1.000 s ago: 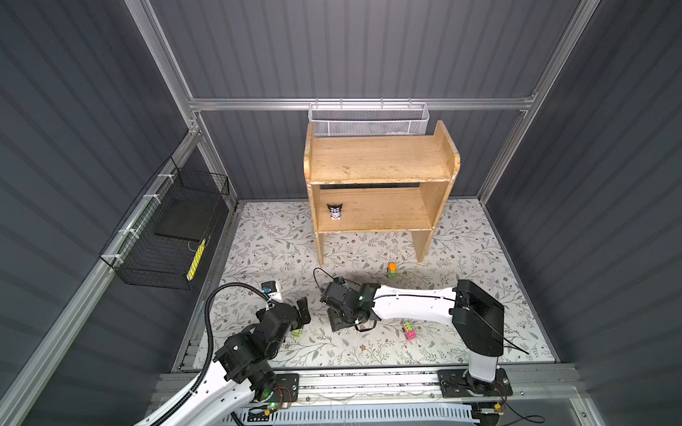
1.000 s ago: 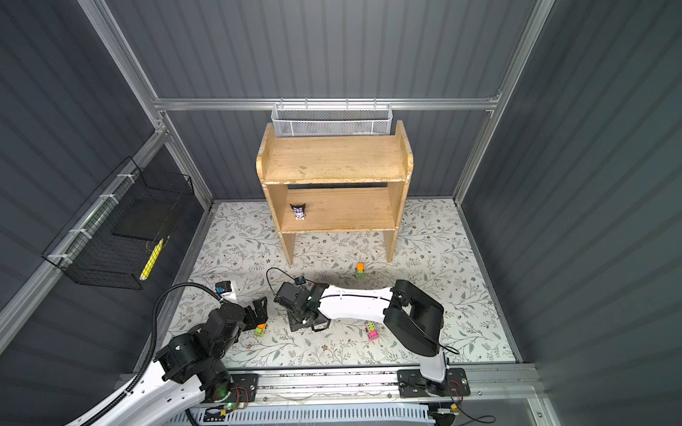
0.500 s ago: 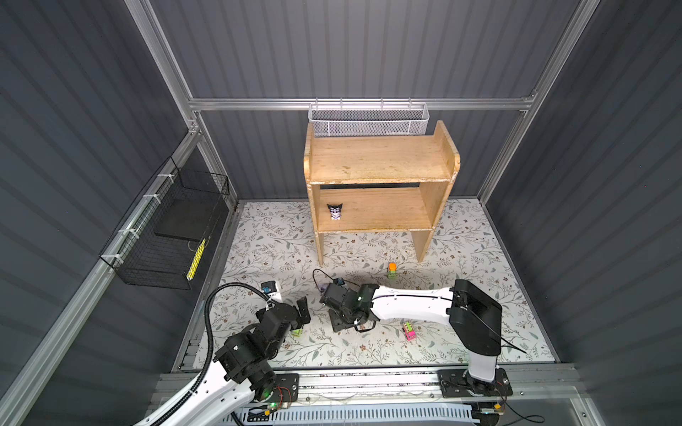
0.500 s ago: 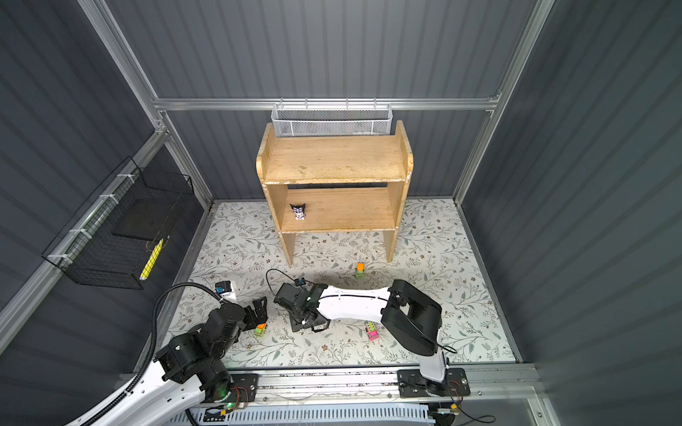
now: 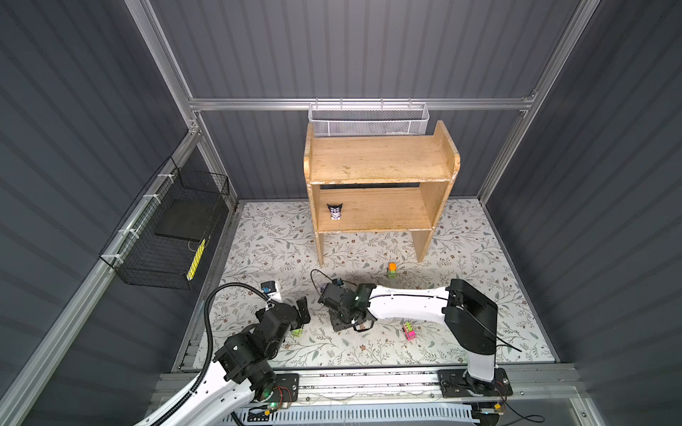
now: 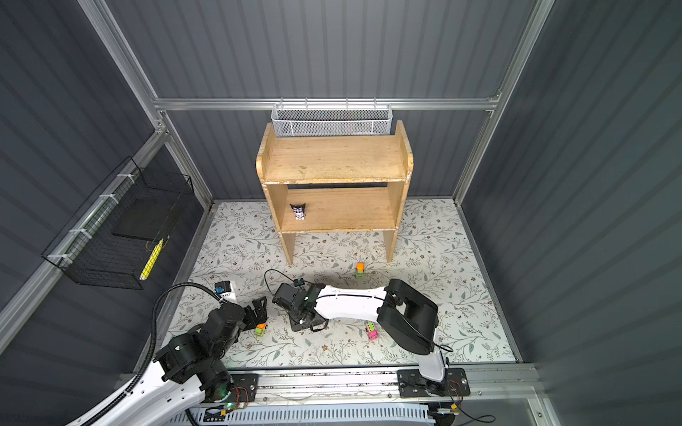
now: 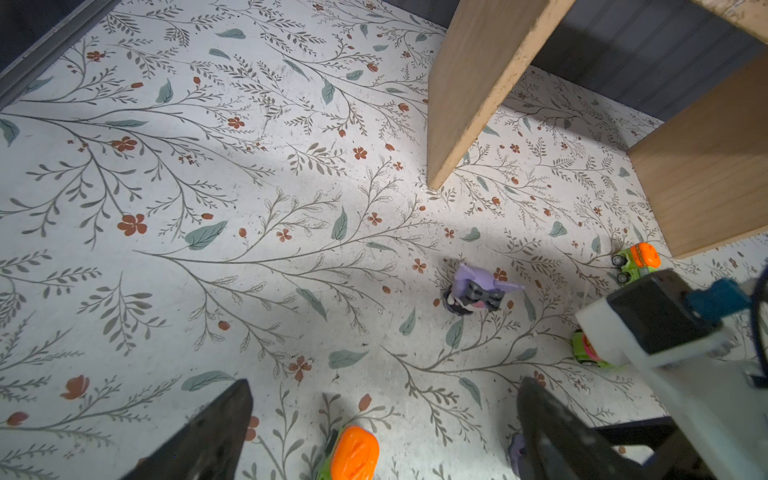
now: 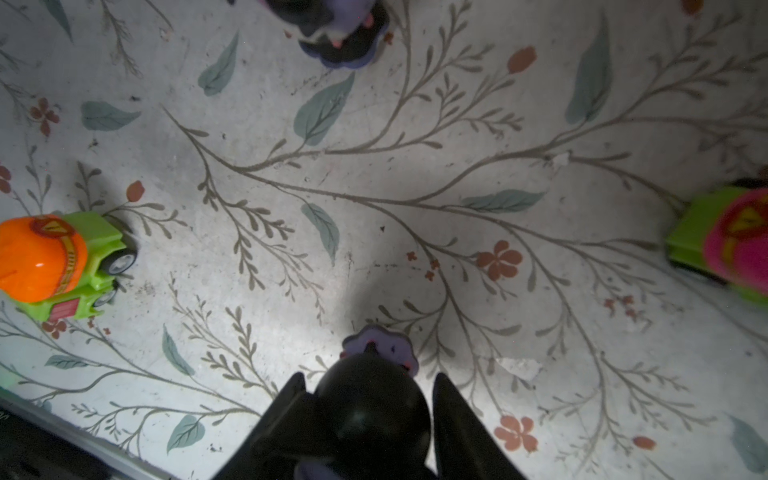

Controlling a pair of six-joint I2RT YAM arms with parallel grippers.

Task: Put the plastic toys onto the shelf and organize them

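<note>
The right fingers (image 8: 453, 415) reach down either side of a black-headed figurine (image 8: 370, 399) upright on the tabletop (image 8: 415, 166), flanking its head for a pinch; whether they already squeeze it I cannot tell. The left fingers (image 7: 208, 428) are spread wide, an orange-topped car (image 7: 353, 453) between them, untouched. The shelf (image 5: 380, 162) stands well apart, another figurine (image 5: 334, 212) on its lower board.

Light-brown two-tier wooden shelf (image 5: 380, 162) upright at back wall; black-and-lilac pointy-eared figurine (image 5: 335, 211) standing on lower tier, left end; orange-and-green toy car (image 5: 392, 269) on floor near right shelf leg; pink-and-green toy car (image 5: 409, 331), second orange-and-green car (image 6: 261, 329), lilac-eared figurine (image 7: 476, 291), black-headed figurine on lilac base (image 8: 370, 399) on floor nearer front.
</note>
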